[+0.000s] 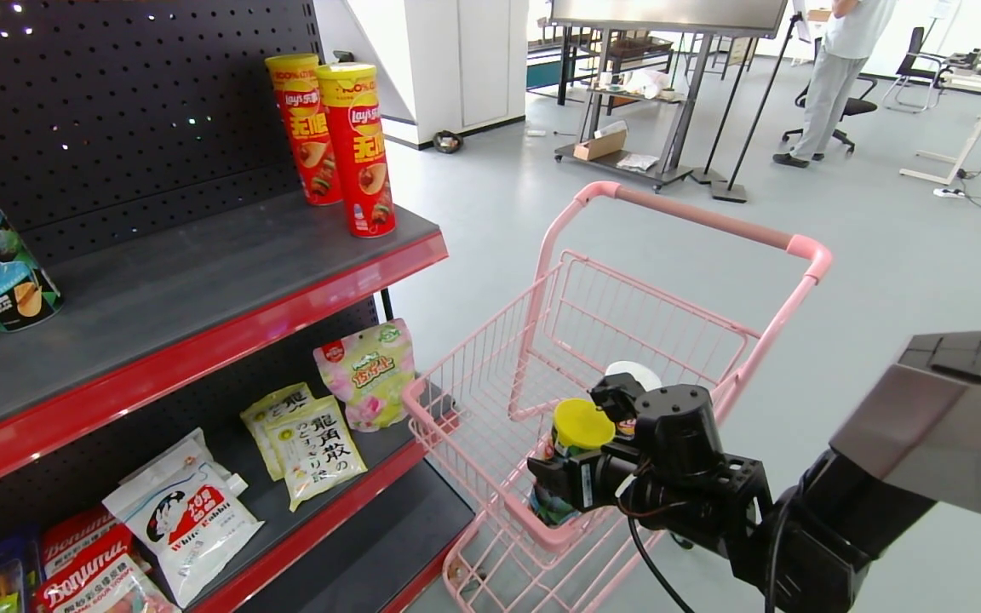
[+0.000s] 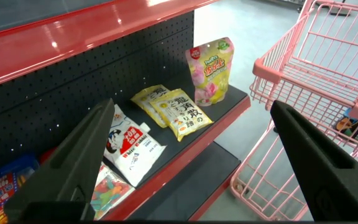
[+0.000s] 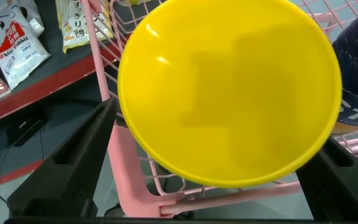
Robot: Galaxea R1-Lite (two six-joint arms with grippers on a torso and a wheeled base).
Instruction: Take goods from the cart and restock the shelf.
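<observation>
Right claw (image 1: 571, 466) is open around the yellow-lidded can (image 1: 582, 423) inside the cart (image 1: 678, 213); left claw (image 2: 192, 107) is spread, empty. Shelf (image 1: 201, 281) placement is outstanding.

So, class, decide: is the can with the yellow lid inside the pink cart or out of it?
Inside: the can's lower part shows behind the cart's wire wall, with the right gripper around it.

R gripper (image 1: 571, 481) open around can (image 1: 582, 426); L gripper (image 2: 191, 109) fingers (image 2: 73, 162) wide apart.
</observation>
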